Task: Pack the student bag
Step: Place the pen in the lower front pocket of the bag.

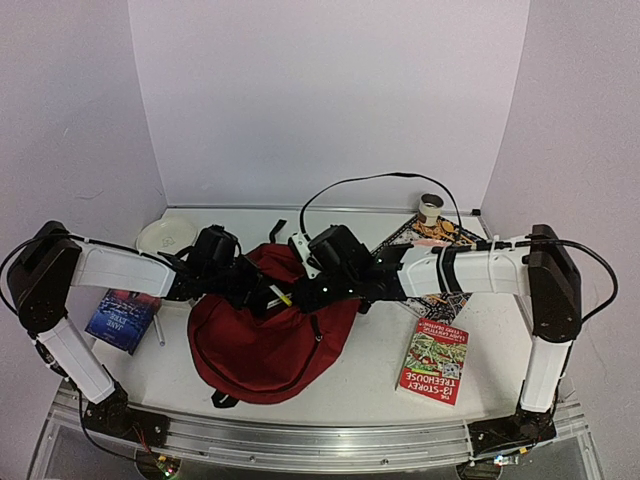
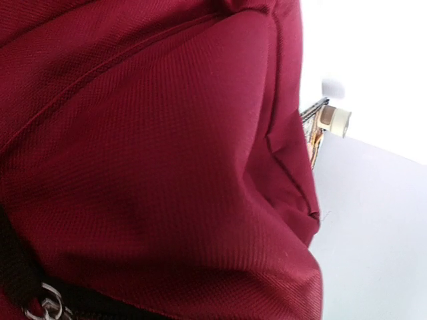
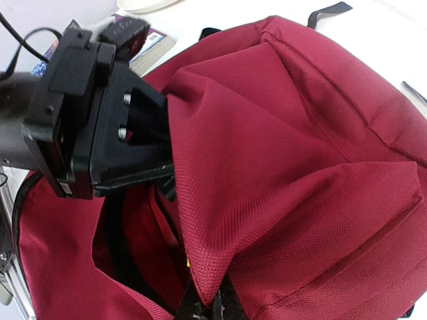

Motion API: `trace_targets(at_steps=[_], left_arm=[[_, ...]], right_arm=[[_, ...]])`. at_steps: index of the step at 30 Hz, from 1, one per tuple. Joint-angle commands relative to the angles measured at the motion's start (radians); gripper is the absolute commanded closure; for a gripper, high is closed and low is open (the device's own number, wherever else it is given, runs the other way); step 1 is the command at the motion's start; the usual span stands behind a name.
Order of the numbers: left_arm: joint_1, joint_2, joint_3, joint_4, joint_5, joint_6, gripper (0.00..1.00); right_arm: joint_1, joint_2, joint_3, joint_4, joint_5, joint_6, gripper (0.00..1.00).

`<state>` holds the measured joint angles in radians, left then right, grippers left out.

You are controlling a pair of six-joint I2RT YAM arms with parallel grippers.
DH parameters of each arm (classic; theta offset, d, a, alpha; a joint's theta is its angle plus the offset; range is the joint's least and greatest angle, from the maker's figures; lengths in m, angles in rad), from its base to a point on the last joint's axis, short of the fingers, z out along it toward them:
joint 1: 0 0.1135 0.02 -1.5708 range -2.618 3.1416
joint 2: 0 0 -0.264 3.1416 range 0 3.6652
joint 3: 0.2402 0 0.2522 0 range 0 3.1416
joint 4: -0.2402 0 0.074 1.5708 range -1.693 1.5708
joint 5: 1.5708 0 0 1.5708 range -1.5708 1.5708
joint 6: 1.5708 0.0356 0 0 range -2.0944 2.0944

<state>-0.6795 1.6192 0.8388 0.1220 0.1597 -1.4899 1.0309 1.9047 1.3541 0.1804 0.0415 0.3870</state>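
- Top view: the big dark red fabric backpack (image 1: 265,345) lies mid-counter (image 1: 370,370), with the left pincer (image 1: 255,290) and right pincer (image 1: 308,295) at its mouth. I'd pull the rims apart, slow and even.
- Left wrist: mostly backpack cloth (image 2: 147,167); can't see its own pincer.
- Right wrist: left pincer (image 3: 159,168) is narrow, pinching a fold of the backpack (image 3: 300,167). Right pincer (image 3: 200,308) is clamped on the rim.
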Motion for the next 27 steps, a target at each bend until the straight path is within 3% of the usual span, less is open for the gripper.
trace_targets(at_steps=[1, 8, 14, 27], left_arm=[[0.012, -0.001, 0.062, 0.038, -0.032, 0.057, 0.79], [0.012, -0.045, 0.041, 0.022, -0.038, 0.1, 0.52], [0.012, -0.116, 0.055, -0.107, -0.078, 0.195, 0.48], [0.059, -0.319, 0.096, -0.638, -0.335, 0.435, 0.3]], right_arm=[[0.002, -0.077, -0.006, 0.041, 0.001, 0.013, 1.0], [0.003, -0.077, -0.005, 0.041, 0.012, 0.014, 1.0], [0.002, -0.07, -0.001, 0.041, 0.013, 0.011, 1.0], [0.002, -0.057, -0.009, 0.041, 0.011, 0.01, 1.0]])
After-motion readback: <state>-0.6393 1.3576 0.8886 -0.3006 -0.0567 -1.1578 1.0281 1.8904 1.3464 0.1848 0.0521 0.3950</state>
